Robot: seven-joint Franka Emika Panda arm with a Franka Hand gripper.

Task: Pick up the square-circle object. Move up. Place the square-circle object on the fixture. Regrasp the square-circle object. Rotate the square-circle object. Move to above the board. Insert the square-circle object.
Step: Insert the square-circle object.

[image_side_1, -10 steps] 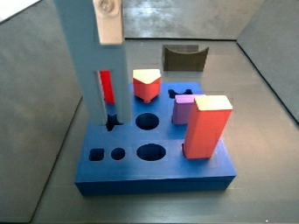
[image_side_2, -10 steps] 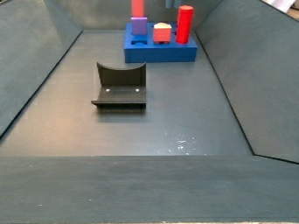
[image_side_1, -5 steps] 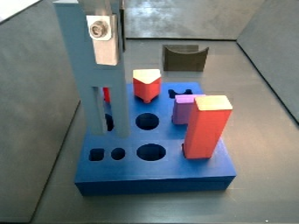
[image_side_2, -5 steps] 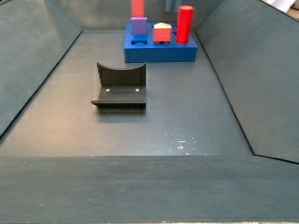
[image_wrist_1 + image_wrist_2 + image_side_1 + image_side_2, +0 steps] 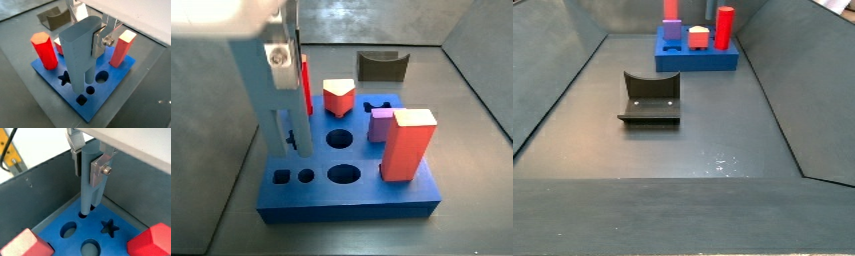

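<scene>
Grey walls enclose the thick blue square board [image 5: 80, 235], where the gripper [image 5: 89, 168], clamped on the slender grey-blue square-circle object [image 5: 89, 188], hovers near its square and small round holes; slight tilt could jam the tip on the rim.

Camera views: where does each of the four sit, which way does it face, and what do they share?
Wrist view: looks down the gripper at the thick blue square board; grey-blue bar held.
Wrist view: close behind the gripper, bar tip at a hole.
Side view: high at the board's near corner; gripper left.
Side view: far down the floor, dark notched fixture ahead; no robot.
Shared: board, red peg.
</scene>
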